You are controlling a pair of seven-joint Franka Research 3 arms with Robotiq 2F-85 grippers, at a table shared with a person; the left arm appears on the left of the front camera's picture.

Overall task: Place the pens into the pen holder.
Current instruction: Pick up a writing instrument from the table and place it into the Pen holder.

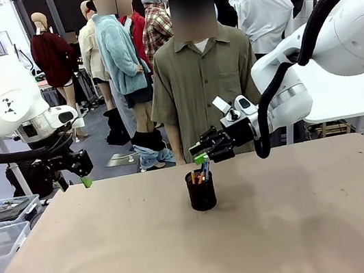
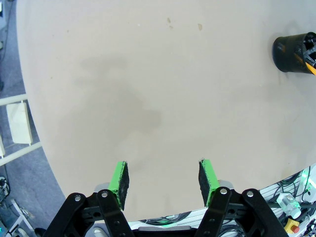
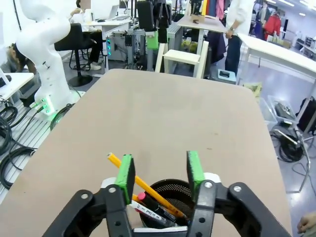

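The pen holder (image 1: 201, 190), a small black mesh cup, stands upright near the middle of the table (image 1: 188, 260). Several pens (image 1: 203, 172) stick out of its top. In the right wrist view a yellow-orange pen (image 3: 143, 185) leans out of the pen holder (image 3: 173, 193), beside a white pen (image 3: 146, 211) and a black red-tipped pen (image 3: 148, 200). My right gripper (image 1: 203, 155) hovers just above the cup, open (image 3: 159, 173), holding nothing. My left gripper (image 1: 78, 179) hangs open (image 2: 163, 180) over the table's left edge, far from the cup (image 2: 294, 52).
A person (image 1: 199, 71) stands behind the far edge, right behind the cup, one hand in sight at the edge of the right wrist view. Clear plastic bins (image 1: 1, 220) sit off the table's left side. Bare tabletop (image 2: 148, 98) lies all around the holder.
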